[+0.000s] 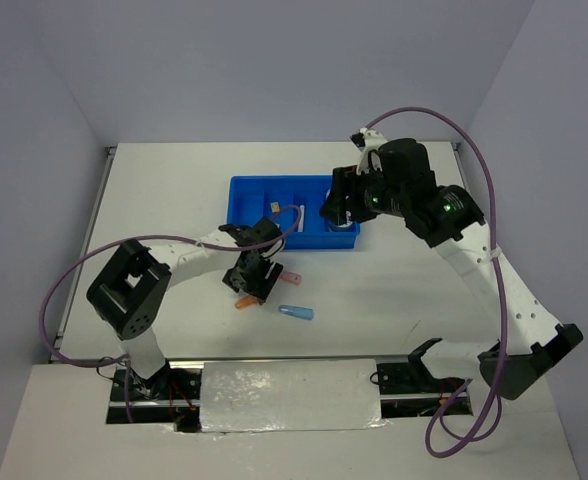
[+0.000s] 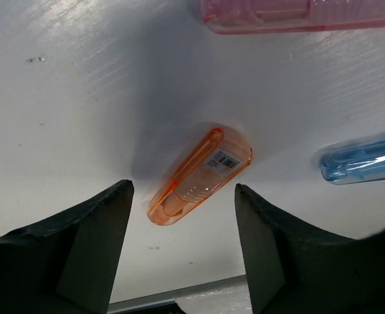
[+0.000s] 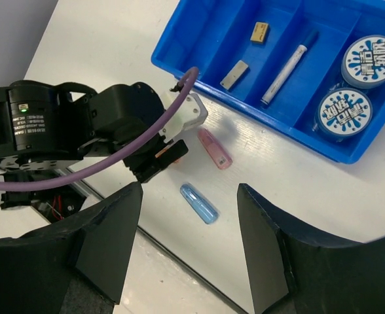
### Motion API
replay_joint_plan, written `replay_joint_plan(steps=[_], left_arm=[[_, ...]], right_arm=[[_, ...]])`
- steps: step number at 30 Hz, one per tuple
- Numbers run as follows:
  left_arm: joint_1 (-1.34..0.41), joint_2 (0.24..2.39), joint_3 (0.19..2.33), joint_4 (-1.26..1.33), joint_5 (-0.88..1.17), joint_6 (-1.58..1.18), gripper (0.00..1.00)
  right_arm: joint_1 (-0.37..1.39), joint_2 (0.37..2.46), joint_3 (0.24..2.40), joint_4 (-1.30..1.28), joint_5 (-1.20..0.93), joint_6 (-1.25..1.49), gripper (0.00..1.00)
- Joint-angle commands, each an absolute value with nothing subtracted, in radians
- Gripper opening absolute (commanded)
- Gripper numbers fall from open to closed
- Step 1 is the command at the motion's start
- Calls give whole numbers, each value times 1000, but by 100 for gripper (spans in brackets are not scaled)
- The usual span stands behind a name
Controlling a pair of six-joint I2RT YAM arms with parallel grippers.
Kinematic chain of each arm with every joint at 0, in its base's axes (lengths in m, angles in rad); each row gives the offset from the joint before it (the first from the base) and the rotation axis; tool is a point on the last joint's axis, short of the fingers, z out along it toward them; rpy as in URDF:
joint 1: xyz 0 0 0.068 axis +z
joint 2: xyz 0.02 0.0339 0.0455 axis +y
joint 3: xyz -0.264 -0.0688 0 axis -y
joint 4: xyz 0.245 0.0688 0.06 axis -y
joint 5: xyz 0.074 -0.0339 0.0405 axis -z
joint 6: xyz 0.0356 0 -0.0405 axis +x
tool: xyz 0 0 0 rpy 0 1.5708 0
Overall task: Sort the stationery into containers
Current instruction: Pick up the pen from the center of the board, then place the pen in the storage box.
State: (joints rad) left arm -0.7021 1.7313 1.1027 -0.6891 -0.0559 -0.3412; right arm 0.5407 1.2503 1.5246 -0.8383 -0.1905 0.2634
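**Left claw (image 2: 183, 196) open around orange capsule (image 2: 199, 173)**

The blue tray (image 1: 236, 205) sits toward the counter's (image 1: 174, 190) far edge. The right claw (image 3: 189, 196) hangs above it, open and empty. The left claw's jaws straddle the orange capsule nearer the near edge. Discs (image 3: 370, 61), pen (image 3: 287, 65) and blocks (image 3: 234, 74) lie in the tray. A pink capsule (image 3: 215, 149) and a blue capsule (image 3: 199, 203) lie on the counter.

Plain white table (image 1: 424, 300). Parked around the middle, leaning toward the far edge: bright blue rectangular plastic tray (image 1: 233, 200). Between that and the near edge, three loose pieces lying flat, all apart: pink see-through plastic capsule (image 3: 215, 148) closest to the tray, orange see-through plastic capsule (image 2: 199, 173) more toward the left edge, blue see-through plastic capsule (image 3: 199, 203) nearest the near edge.
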Motion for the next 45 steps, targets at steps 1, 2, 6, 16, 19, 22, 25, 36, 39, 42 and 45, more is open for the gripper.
replay_joint_plan(steps=[1, 2, 6, 16, 19, 22, 25, 36, 39, 42, 45], left_arm=[[-718, 1741, 1086, -672, -89, -388, 74], [-718, 1741, 1074, -670, -94, -406, 67], [-716, 1741, 1043, -690, -153, -480, 49], [-719, 1596, 969, -744, -202, -597, 16], [-719, 1470, 1076, -822, -251, -623, 15], [-716, 1405, 1233, -877, -325, -615, 17], [-680, 1466, 1410, -887, -347, -576, 20], [-471, 1942, 1910, -867, -298, -515, 22], [-451, 2026, 1951, -859, -295, -515, 23], [-433, 2049, 1931, -823, -281, -525, 31], [-419, 2057, 1893, -795, -258, -525, 44]], right_arm=[[545, 1210, 1574, -867, -183, 209, 68], [542, 1207, 1575, -868, -176, 207, 68], [543, 1189, 1575, -871, -175, 195, 68], [540, 1178, 1597, -888, -167, 176, 70], [540, 1184, 1585, -887, -158, 175, 70], [529, 1190, 1542, -868, -166, 176, 70], [528, 1201, 1474, -833, -199, 166, 70], [613, 1252, 1305, -772, -316, 66, 68], [684, 1258, 1296, -785, -308, 48, 68], [782, 1284, 1260, -793, -249, 11, 69], [866, 1344, 1209, -779, -193, -26, 69]])
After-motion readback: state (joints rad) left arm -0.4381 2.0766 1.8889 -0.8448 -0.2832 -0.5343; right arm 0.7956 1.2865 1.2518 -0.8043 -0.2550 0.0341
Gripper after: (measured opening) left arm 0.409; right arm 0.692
